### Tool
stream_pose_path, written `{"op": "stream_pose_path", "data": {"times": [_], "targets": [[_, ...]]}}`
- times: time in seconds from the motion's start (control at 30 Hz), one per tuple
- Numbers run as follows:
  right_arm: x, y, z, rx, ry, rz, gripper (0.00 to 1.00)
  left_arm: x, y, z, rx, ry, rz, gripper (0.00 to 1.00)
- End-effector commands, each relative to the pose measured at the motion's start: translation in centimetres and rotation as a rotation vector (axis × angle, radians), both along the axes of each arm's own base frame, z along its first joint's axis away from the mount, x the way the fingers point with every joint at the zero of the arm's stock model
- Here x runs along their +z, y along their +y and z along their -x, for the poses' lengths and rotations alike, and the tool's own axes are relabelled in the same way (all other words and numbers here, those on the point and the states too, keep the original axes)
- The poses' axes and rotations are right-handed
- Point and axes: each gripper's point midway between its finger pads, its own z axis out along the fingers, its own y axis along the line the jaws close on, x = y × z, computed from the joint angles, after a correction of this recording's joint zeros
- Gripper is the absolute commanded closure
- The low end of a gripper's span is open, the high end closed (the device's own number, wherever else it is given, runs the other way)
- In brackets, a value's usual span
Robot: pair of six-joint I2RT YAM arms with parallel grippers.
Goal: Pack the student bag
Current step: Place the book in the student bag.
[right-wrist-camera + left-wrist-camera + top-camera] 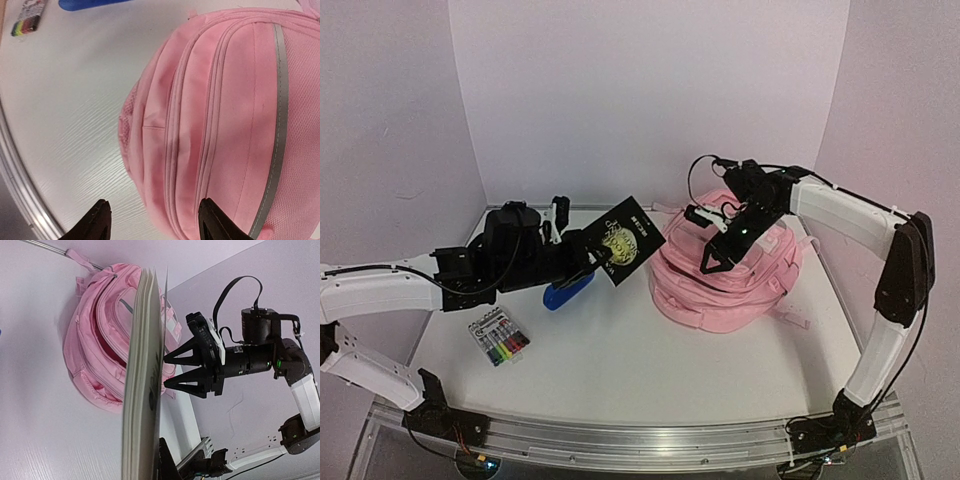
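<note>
Markers in a clear pack and a blue oblong case lie left of the soft pink fabric backpack. We see left gripper clamped on black notebook; right gripper above backpack, fingers apart.

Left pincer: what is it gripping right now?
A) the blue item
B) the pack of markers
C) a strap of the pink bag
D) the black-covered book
D: the left pincer is shut on the black-covered book, while the pack of markers and the blue item lie on the table.
</note>
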Motion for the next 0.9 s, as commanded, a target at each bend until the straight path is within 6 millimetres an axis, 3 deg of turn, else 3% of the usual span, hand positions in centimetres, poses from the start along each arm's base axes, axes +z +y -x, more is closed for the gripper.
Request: {"op": "stream_pose_path", "data": {"times": [0.0,0.33,0.4,0.47,0.67,0.87], "targets": [[1.0,-0.2,-3.0,-0.083,-0.249,0.102,0.38,2.3,1.7,-0.8,0.105,-0.026,0.100,1.00],[-2.9,-1.7,-6.4,-0.123,-0.405,0.311,0.38,1.6,1.4,-0.9,0.105,-0.005,0.080,1.00],[-3.7,-2.1,-6.7,-0.118,-0.411,0.348,0.43,1.3,1.2,-1.0,0.100,-0.002,0.072,1.00],[-3.8,-2.1,-6.9,-0.114,-0.417,0.360,0.56,1.0,1.1,-0.9,0.092,0.006,0.064,1.00],[-1.1,-1.3,-7.9,-0.124,-0.463,0.316,1.00,-1.1,0.9,-0.1,0.055,0.049,0.042,1.00],[4.6,0.8,-7.1,-0.124,-0.454,0.139,1.00,-2.5,0.2,1.2,-0.025,0.085,0.017,1.00]]}}
